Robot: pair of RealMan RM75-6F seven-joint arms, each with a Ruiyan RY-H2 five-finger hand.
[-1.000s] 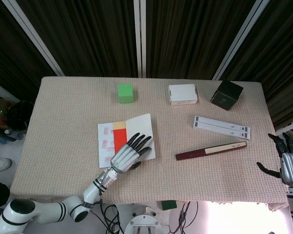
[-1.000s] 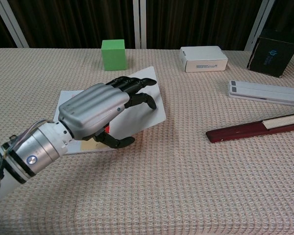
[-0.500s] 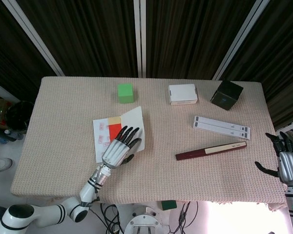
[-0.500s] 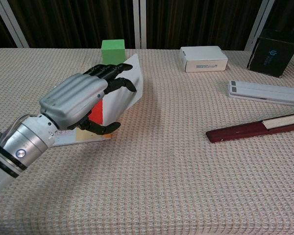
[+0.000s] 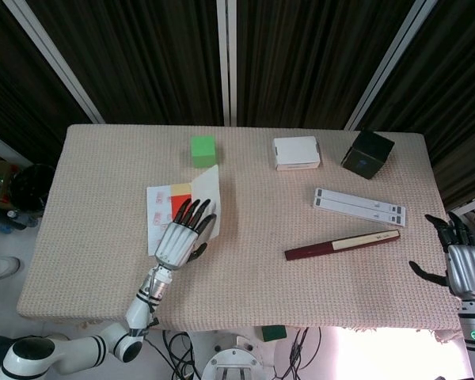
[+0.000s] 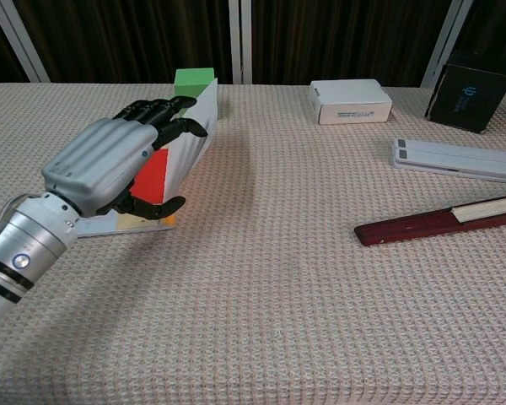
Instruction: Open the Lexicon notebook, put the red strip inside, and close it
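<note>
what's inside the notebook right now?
The red strip lies on the inner page of the half-closed notebook, with a yellowish patch beside it. The left robot hand on the raised cover hides part of the strip and the page.

The Lexicon notebook [image 5: 165, 210] lies on the left part of the worktop [image 5: 301, 317], just in front of the green cube. It is half shut: its white right cover [image 6: 194, 135] stands tilted up steeply over the flat left page, which carries small red stamps. The red strip [image 6: 152, 173] lies inside on the pages, near the fold, with a yellowish band showing at each end.
</note>
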